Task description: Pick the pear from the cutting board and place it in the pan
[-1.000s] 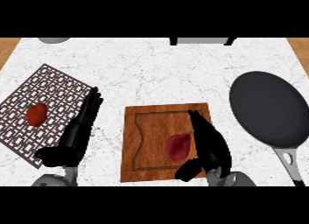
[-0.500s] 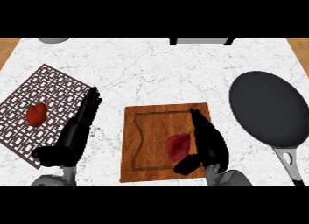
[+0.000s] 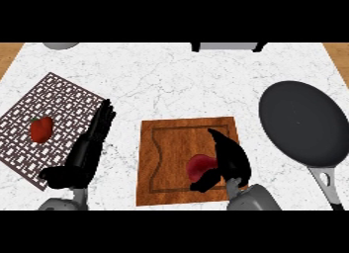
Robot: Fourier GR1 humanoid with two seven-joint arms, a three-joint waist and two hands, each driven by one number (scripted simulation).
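A dark red pear (image 3: 198, 166) lies on the wooden cutting board (image 3: 173, 143), toward its lower right. My right hand (image 3: 229, 159) is over the board just right of the pear, fingers arched, with the thumb curving below and against the fruit; the hand hides the pear's right side. The black pan (image 3: 304, 124) sits to the right of the board, its grey handle pointing toward the lower right. My left hand (image 3: 86, 150) rests open on the counter left of the board, fingers straight and pointing away.
A brown lattice trivet (image 3: 31, 104) at the left holds a small red fruit (image 3: 42, 129). A grey object (image 3: 222, 46) and a grey bowl's rim (image 3: 60, 45) show at the counter's far edge. Wooden floor borders the counter at both sides.
My right hand has moved left and curled in beside the pear. The left hand has barely shifted. The pear stays on the board.
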